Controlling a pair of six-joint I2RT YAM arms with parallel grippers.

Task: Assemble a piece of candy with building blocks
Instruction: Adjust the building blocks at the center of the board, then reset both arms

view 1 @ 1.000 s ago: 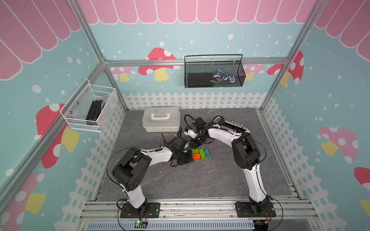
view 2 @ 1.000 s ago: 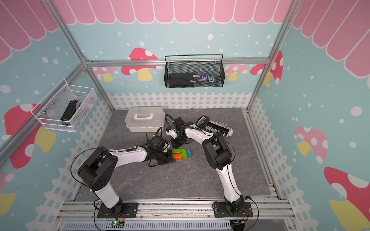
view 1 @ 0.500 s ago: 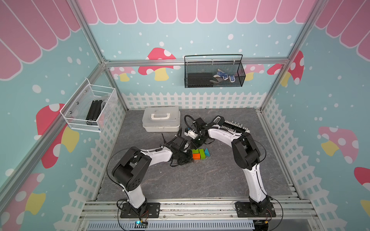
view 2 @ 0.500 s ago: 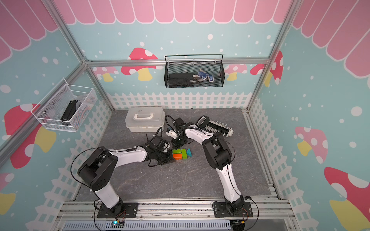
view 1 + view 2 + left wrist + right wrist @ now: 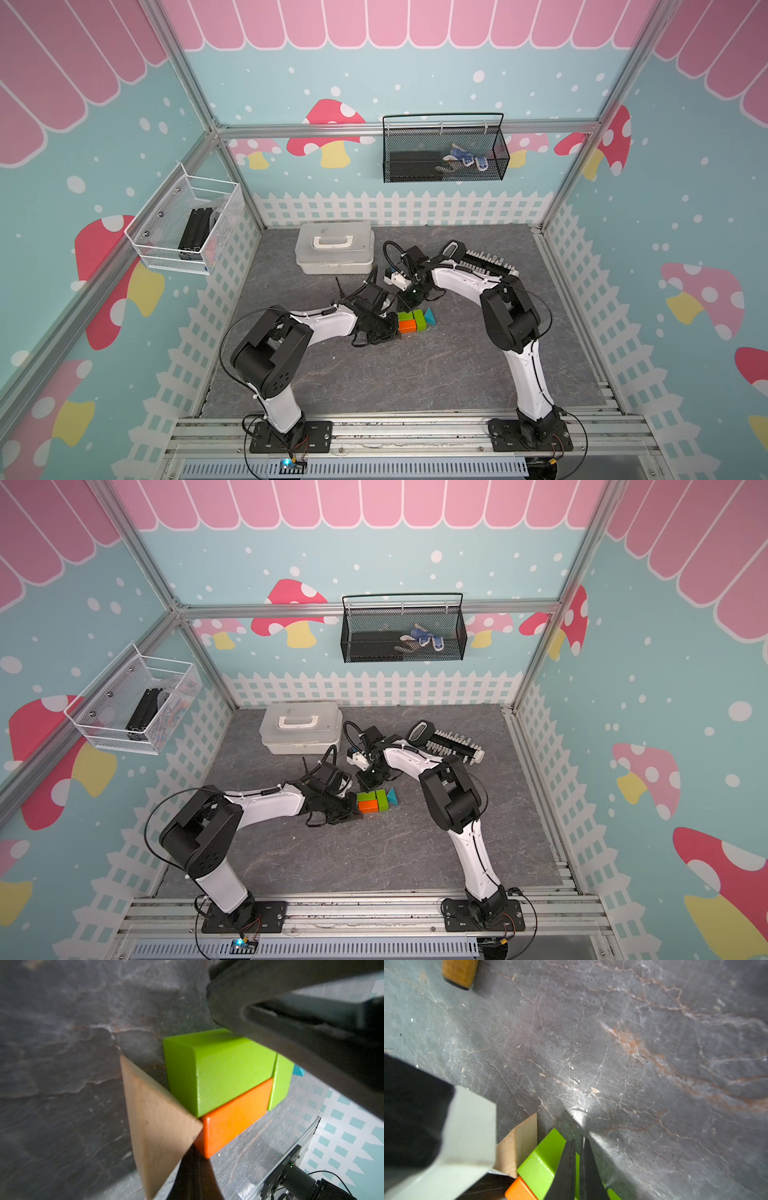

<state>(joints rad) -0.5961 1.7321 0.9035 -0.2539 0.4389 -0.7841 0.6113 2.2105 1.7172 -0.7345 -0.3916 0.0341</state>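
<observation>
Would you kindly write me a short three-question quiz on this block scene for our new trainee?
1. Multiple choice: where is the teal triangular prism relative to the tan triangular prism? A) stacked on it B) at the opposite end of the block body C) side by side, touching it.
2. True or false: the left tool and right tool are both shut.
3. Fill in: the block body holds ___ lime-green cuboids and one orange cuboid.
Key: 1 B; 2 true; 3 two.
</observation>
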